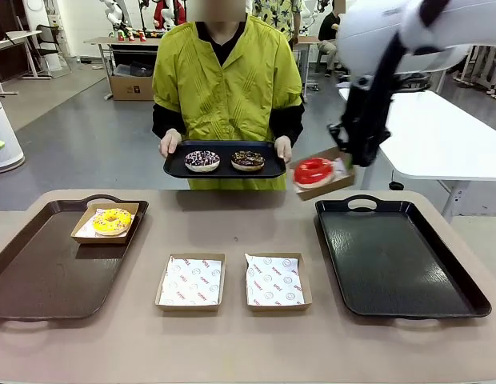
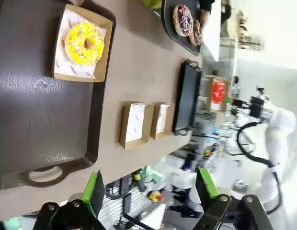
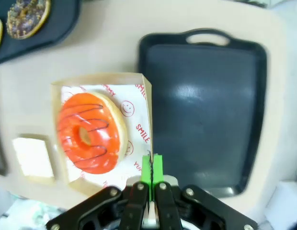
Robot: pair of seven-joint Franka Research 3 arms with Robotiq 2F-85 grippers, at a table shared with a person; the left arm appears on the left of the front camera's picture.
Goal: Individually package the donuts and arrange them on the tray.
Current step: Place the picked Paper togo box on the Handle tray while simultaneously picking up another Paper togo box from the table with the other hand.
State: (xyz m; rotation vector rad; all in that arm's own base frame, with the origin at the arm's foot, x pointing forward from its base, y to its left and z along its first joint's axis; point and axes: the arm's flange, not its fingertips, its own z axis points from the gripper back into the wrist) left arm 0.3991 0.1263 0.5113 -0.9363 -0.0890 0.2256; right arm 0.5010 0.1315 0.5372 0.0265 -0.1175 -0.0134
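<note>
My right jaws are pinched fully together on one thin side wall of the cardboard box (image 3: 141, 91) that carries the red-iced donut (image 3: 88, 133). The box hangs in the air, slightly tilted, over the far part of the worktop (image 1: 232, 224) just beside the bare black tray (image 1: 392, 256). I would move it sideways slowly and level it first (the donut only rests loose on the printed paper, as far as I can judge). I'd aim for a far corner of that tray so there is room for later boxes, and I'd open only once the base lies flat. My left jaws are spread wide and hold nothing, hovering short of the near end of the brown tray (image 1: 40, 272), where the yellow-iced donut (image 1: 112, 221) sits boxed at the far corner. Two chocolate donuts (image 1: 202, 160) wait on the person's tray (image 1: 224, 171).
</note>
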